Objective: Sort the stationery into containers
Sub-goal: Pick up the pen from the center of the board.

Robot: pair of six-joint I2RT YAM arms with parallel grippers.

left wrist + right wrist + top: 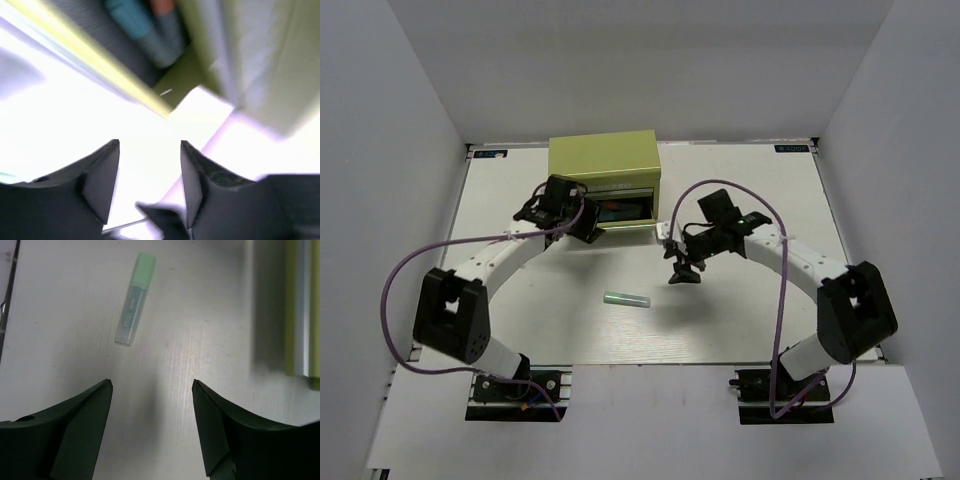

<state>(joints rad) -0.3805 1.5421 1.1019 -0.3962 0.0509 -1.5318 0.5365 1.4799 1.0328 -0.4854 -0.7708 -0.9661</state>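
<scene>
The olive-green chest (604,160) stands at the back middle with a front drawer (623,212) pulled open. In the left wrist view a blue marker (131,20) and an orange one (162,6) lie blurred inside the drawer (125,80). The green marker (626,299) lies alone on the table; it also shows in the right wrist view (135,299). My left gripper (588,228) is open and empty at the drawer's left front corner. My right gripper (680,272) is open and empty above the table, right of the green marker. The thin pens are out of view.
White walls enclose the table (740,320) on three sides. The chest's edge (300,310) shows at the right of the right wrist view.
</scene>
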